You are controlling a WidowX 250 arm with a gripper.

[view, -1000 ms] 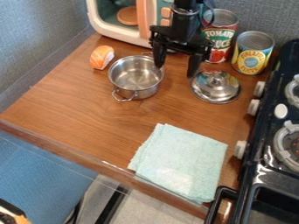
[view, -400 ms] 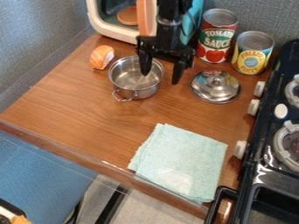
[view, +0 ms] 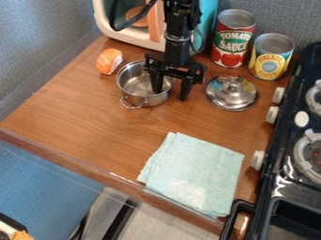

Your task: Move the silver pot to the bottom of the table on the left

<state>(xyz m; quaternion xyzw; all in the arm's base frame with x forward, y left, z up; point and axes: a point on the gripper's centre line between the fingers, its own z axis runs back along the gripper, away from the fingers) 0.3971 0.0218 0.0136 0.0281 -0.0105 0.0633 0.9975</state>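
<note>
The gripper (view: 170, 95) hangs over the right side of the silver pot (view: 136, 86), open, one finger inside the pot's opening and the other outside its right wall. The pot stands upright on the wooden table (view: 81, 122), in its upper left part, its near handle toward the front. Part of the pot's right rim is hidden behind the gripper.
A metal lid (view: 231, 93) lies right of the gripper. Two cans (view: 233, 40) stand behind it, and a toy microwave (view: 116, 30) at the back. Sushi (view: 109, 61) sits left of the pot, a folded cloth (view: 194, 173) in front, a stove (view: 288, 173) at right.
The gripper has moved left and toward the front, from between the pot and the lid to straddling the pot's right wall. The pot has not moved.
</note>
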